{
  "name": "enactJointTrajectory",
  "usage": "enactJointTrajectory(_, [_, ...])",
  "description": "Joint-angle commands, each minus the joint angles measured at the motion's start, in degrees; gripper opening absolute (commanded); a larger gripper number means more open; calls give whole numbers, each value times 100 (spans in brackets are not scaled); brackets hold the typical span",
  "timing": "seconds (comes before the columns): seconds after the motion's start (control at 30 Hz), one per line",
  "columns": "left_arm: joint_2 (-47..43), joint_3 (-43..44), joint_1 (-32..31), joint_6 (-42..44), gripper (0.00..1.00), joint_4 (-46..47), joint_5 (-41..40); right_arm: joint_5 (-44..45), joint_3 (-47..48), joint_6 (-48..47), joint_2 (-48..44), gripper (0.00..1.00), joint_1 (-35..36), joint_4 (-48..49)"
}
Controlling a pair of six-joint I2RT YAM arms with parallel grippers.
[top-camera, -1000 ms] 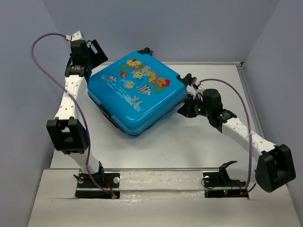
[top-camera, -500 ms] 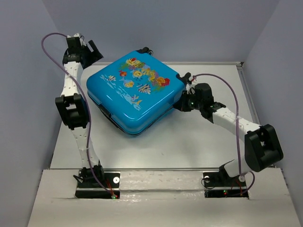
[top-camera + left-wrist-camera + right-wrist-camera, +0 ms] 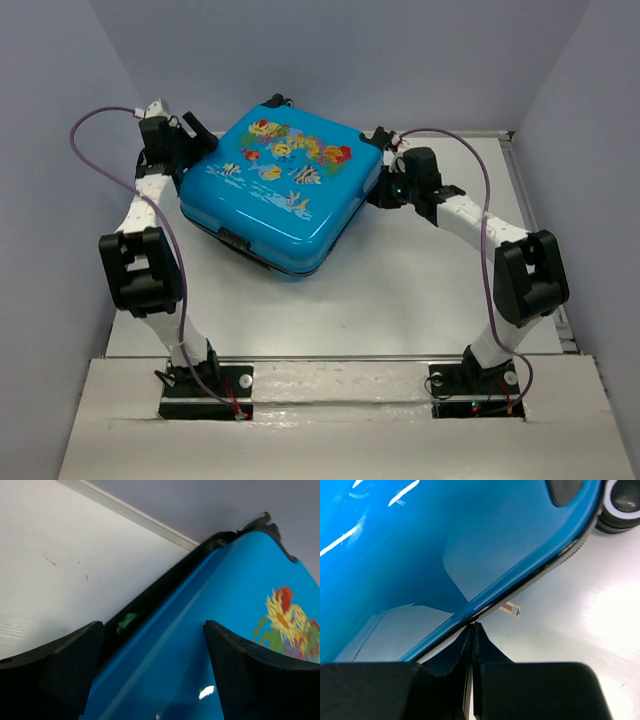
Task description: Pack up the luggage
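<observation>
Right gripper (image 3: 472,627) is clenched with nothing between its fingers, its tips pressed to the black seam of the luggage (image 3: 275,190) just beside a small zipper pull (image 3: 512,610). It has followed the case's right edge back and leftward since half a second ago. Left gripper (image 3: 151,625) has come down from near the back wall and stands released, jaws wide, straddling the case's left edge without gripping it. The blue suitcase lies print-face up on the table (image 3: 400,290), now turned and pushed farther back. A scrap of green (image 3: 127,621) shows in the dark seam gap on the left side. Beyond it, two wheels (image 3: 275,100) point toward the back wall.
</observation>
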Motion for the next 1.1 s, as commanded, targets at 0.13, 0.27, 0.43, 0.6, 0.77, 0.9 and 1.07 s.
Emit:
enactJointTrajectory(0.13, [-1302,-1291,-344,150,94,-729,243,-721,1064,-160,-152,35,-71,588])
enactJointTrajectory(0.27, [-1882,-429,-317,-25,96,-932,-66,-441,731,-187,-644,71,-71,16])
enactJointTrajectory(0.43, [-2934,135,-772,255,97,-1239,-934,-817,-592,-12,-1741,58,-71,426])
enactJointTrajectory(0.6, [-4289,-1507,-1555,510,97,-1371,-1604,-1547,-2036,112,-2401,8,166,1394])
enactJointTrajectory(0.77, [-5758,-3028,-2399,284,92,-1695,-1069,-2004,-3285,278,-2439,19,385,3174])
enactJointTrajectory(0.9, [-6767,-4073,-3496,-349,90,-1811,-910,-2084,-3375,113,-1736,49,728,3759])
enactJointTrajectory(1.07, [-7007,-4725,-4052,-614,90,-1802,-611,-1847,-3357,-81,-988,55,1001,4690])
